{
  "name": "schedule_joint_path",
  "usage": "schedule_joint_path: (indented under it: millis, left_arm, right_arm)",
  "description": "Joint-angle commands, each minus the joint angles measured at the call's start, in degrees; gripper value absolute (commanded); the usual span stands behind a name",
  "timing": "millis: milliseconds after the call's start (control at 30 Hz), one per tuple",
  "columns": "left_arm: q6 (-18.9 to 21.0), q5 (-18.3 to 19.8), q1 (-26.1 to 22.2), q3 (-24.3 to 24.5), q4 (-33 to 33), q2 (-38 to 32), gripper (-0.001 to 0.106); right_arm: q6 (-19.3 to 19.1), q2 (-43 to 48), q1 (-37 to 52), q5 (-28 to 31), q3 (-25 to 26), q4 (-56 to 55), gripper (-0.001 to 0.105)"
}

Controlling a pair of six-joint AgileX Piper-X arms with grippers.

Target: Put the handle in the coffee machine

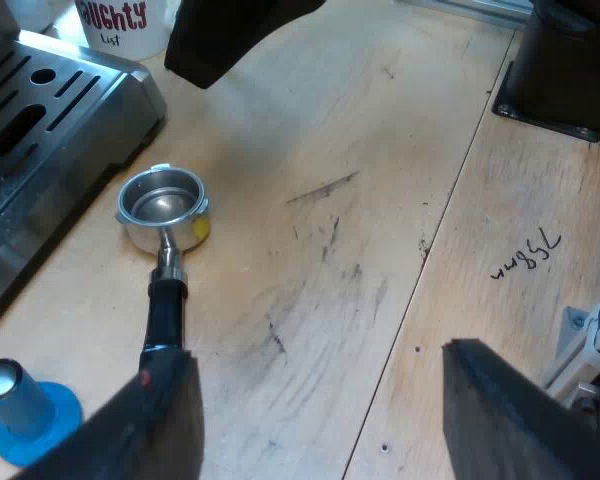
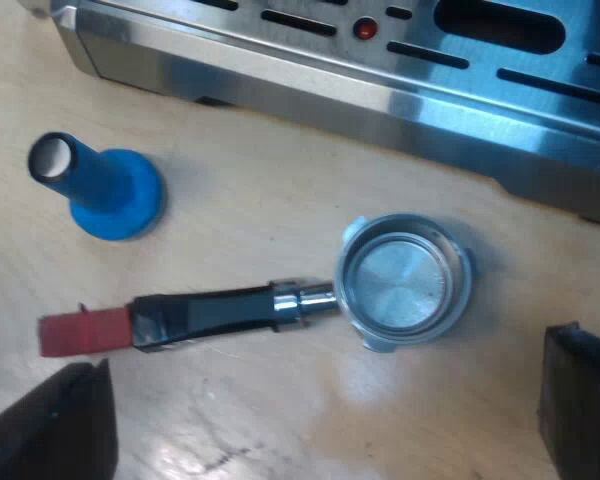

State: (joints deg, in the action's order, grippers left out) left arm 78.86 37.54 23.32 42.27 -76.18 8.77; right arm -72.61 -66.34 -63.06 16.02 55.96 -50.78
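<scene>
Pale wooden table (image 1: 400, 180) carries everything. On the left gripper (image 1: 320, 425) the fingers are spread wide with nothing between them, one of them close to the red tip of the holder (image 2: 270, 305). The right gripper (image 2: 315, 410) hangs above that holder, its fingers also apart and empty. The holder lies flat and loose on the table, basket up, just beside the espresso machine (image 2: 380, 70). A blue tamper (image 2: 105, 185) stands near its handle. By my judgement nothing is done yet: grasping, lifting and locking in all remain.
</scene>
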Motion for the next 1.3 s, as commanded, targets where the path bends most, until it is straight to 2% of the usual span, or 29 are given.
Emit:
schedule_joint_path:
  millis: [33, 200, 300, 367, 433, 500, 767, 1167, 1300]
  left_arm:
    - [0.69, -1.16, -0.06, 0.34, 0.33, -0.31, 0.055]
    - [0.82, -5.49, -0.06, 0.34, 0.86, -0.31, 0.055]
    - [0.82, -6.01, -0.06, 0.34, 0.86, -0.31, 0.058]
    - [0.82, -6.01, -0.06, 0.34, 0.86, -0.31, 0.069]
    - [0.82, -6.01, -0.06, 0.34, 0.86, -0.31, 0.072]
    - [0.82, -6.01, -0.06, 0.34, 0.86, -0.31, 0.072]
    - [0.82, -6.01, -0.06, -0.73, 1.09, -0.31, 0.072]
    - [0.82, -6.01, -0.06, -1.32, 1.09, -0.31, 0.072]
    - [0.82, -6.01, -0.06, -1.32, 1.09, -0.31, 0.072]
  right_arm:
    - [-2.34, -1.12, 0.97, 0.14, 0.54, -0.67, 0.086]
    - [-5.7, -4.61, 4.43, -2.0, 0.54, -0.45, 0.086]
    - [-6.73, -5.97, 5.98, -3.45, 0.54, -0.45, 0.086]
    - [-7.73, -7.55, 7.77, -3.48, 0.54, -0.13, 0.086]
    - [-8.92, -8.51, 8.69, -4.04, 0.54, 0.87, 0.086]
    - [-9.86, -9.52, 9.93, -6.84, 0.54, 2.98, 0.086]
    - [-11.32, -13.2, 11.56, -11.21, 0.54, 6.95, 0.086]
    - [-16.17, -20.97, 11.78, -11.14, 0.54, 7.23, 0.086]
    - [-16.29, -22.48, 13.31, -11.15, 0.54, 7.23, 0.086]
